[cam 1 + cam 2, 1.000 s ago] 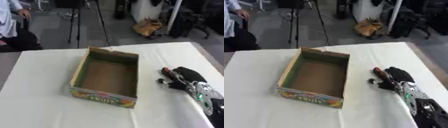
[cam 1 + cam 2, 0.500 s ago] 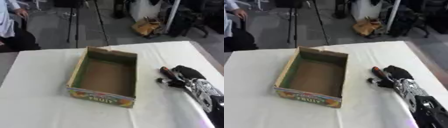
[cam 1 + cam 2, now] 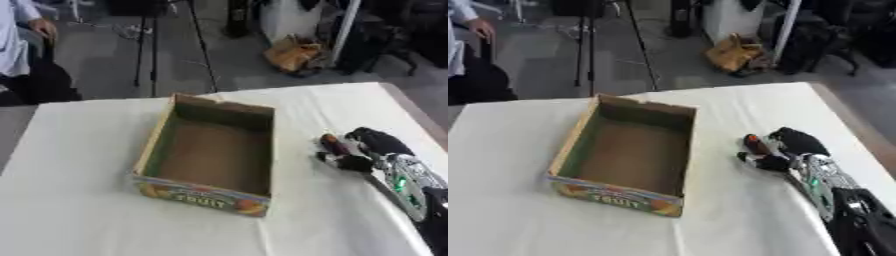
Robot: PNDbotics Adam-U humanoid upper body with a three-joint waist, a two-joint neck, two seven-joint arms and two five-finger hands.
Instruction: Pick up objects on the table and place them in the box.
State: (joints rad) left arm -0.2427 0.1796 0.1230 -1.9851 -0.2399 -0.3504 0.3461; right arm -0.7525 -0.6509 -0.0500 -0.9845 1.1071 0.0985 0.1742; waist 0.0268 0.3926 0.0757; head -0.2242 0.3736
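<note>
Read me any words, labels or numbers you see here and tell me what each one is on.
"FRUIT": printed on the near outer wall of the cardboard box, among coloured fruit pictures.
Nothing else readable: no text shows on the table, the right hand or the small dark object beside it.

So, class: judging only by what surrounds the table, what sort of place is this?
Probably a lab or studio workspace, not a home. A tripod stands on a bare grey floor behind the white-covered table, bags and gear are piled by a white post, and a cardboard fruit box sits ready for the robot's right hand.
</note>
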